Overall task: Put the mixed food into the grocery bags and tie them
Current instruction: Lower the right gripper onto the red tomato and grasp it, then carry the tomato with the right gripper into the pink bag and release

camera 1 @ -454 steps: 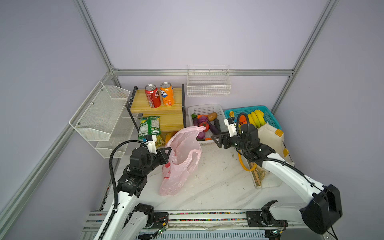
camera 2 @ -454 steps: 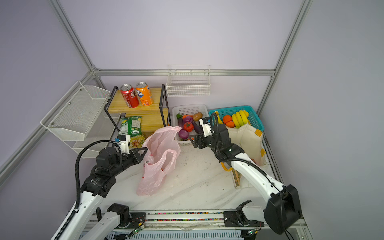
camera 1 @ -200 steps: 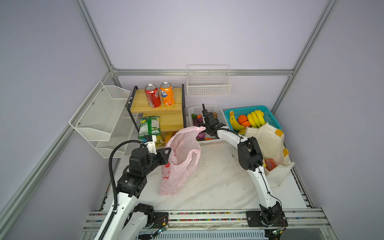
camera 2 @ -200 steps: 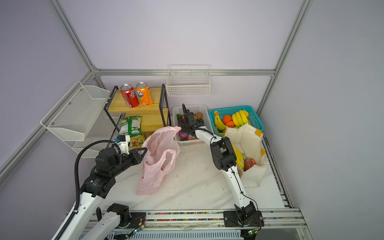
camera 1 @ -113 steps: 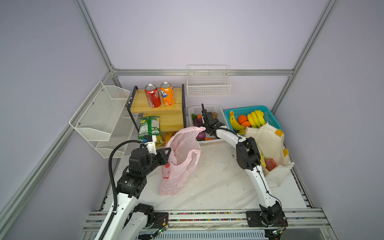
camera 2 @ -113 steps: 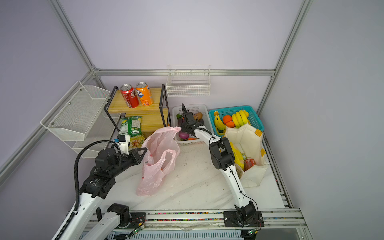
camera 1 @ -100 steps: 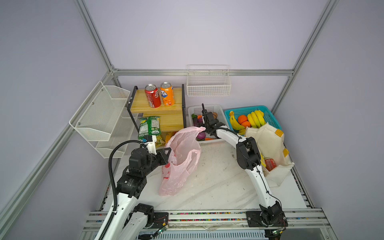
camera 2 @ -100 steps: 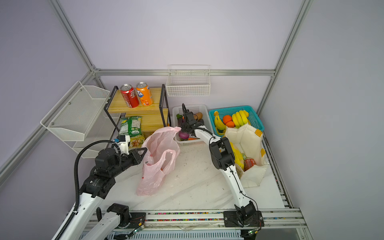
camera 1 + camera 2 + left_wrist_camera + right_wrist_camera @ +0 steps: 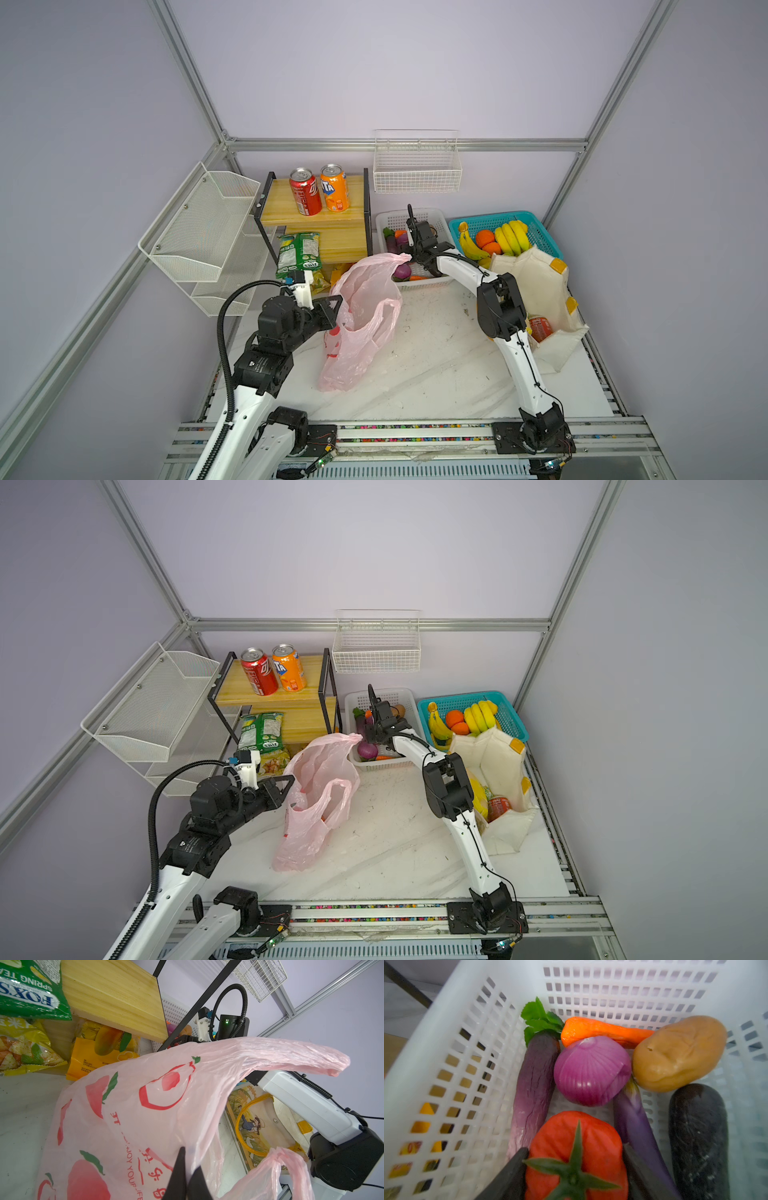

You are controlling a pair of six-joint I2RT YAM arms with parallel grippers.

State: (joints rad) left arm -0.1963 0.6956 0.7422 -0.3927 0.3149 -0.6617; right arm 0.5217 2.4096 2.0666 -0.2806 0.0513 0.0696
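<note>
Reaching arm: our right gripper (image 9: pixel 574 1150) had swung from beside the cream tote (image 9: pixel 536 282) into the white basket (image 9: pixel 446 1064).
Jaws: they stood apart, one finger on each side of the toy tomato (image 9: pixel 577 1159), and were narrowing; we could not tell if they pinched it yet.
Tomato: it lay in the basket, near the purple onion (image 9: pixel 591 1070).
Left gripper (image 9: pixel 188 1160): it stayed clamped on the pink bag (image 9: pixel 145 1105) rim.
Meaning: we judged the pick almost made, with bagging to follow.

Pinches pink bag (image 9: pixel 318 771) left of the white basket (image 9: pixel 384 766) with left claw (image 9: pixel 290 780). Reaches down into that basket with right claw (image 9: pixel 374 735).
</note>
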